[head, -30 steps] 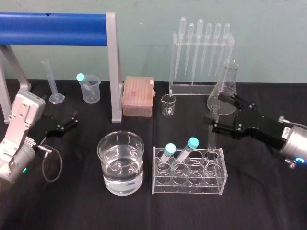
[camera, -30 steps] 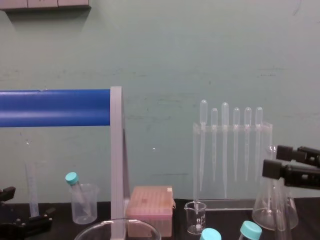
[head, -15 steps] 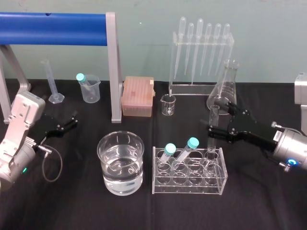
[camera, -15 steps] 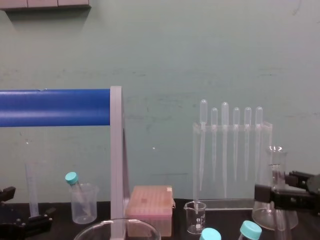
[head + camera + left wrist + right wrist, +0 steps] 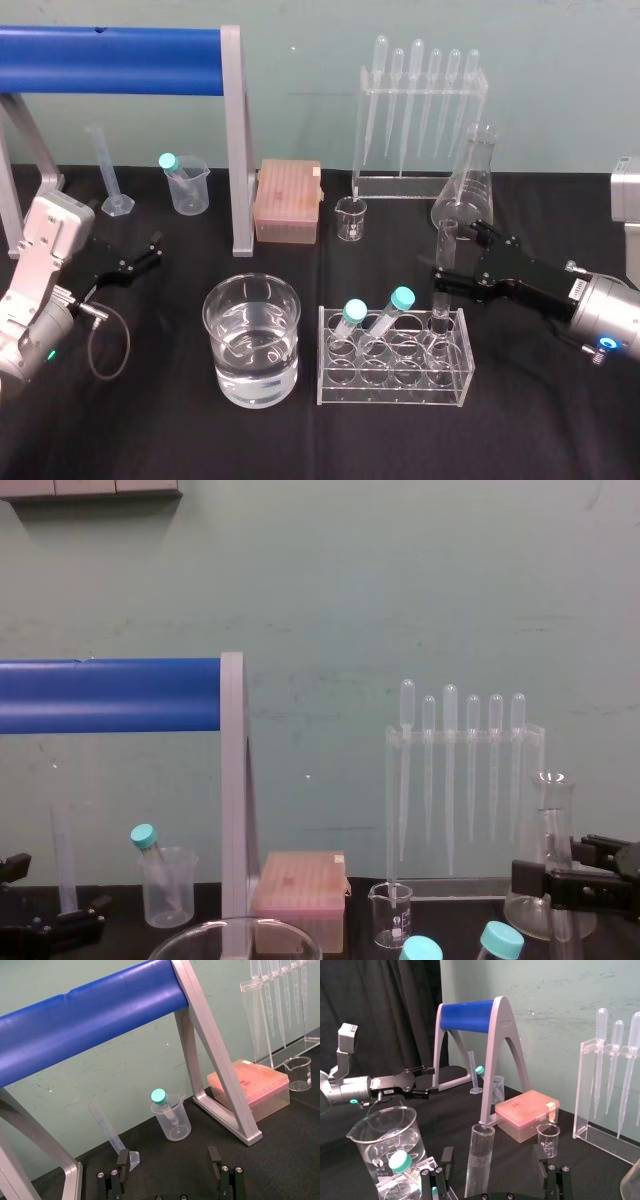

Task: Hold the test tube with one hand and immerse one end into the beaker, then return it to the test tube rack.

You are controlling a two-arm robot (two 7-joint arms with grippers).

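The test tube (image 5: 445, 246) stands upright in the rack's (image 5: 392, 392) back right hole, between my right tool's (image 5: 455, 254) spread fingers. The right wrist view shows gaps on both sides (the head view hides them), so nothing seems gripped. My left tool (image 5: 148, 256) idles open, left of the beaker (image 5: 252, 345).

Over the last second the right gripper (image 5: 452, 253) has come down along the test tube (image 5: 443, 270). In the head view its jaws first flanked the tube near its lip. Now they flank it lower on the shaft, closer to the test tube rack (image 5: 395, 372). In the chest view the gripper (image 5: 555, 868) has sunk from level with the neck of the conical flask (image 5: 553, 805) to level with its body. It also seems to have edged slightly toward the robot, though the angle makes that hard to judge. A grey part of the right arm (image 5: 626, 195) has entered at the head view's right edge.
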